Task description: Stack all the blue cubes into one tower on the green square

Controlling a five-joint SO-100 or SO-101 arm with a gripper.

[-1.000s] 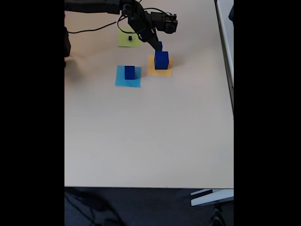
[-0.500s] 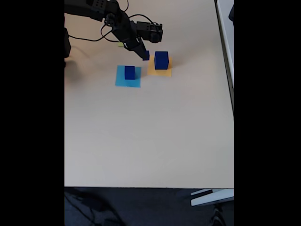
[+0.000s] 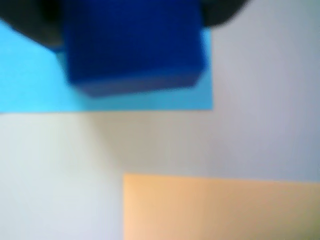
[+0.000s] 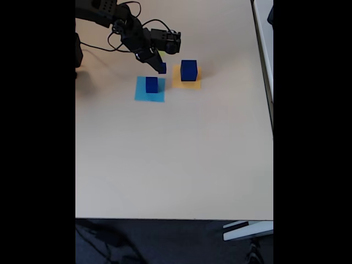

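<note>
Near the table's (image 4: 165, 165) far edge, the gripper (image 4: 161, 68) grasps a small blue cube (image 4: 161, 67), apparently mid-carry; next it likely needs lowering onto the cube (image 4: 152, 84) on the light-blue square (image 4: 142, 94).

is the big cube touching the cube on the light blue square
Apart. In the fixed view the big cube stands on the orange square and the other cube on the light blue square, with bare table between them.

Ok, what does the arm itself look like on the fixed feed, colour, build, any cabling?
In the fixed view the arm is black all over, built of blocky jointed segments. The gripper ends in dark, narrow, tapering fingers. A boxy black module sits at the wrist. Thin black cables loop over the wrist, and another trails across the table. No markings are legible.
</note>
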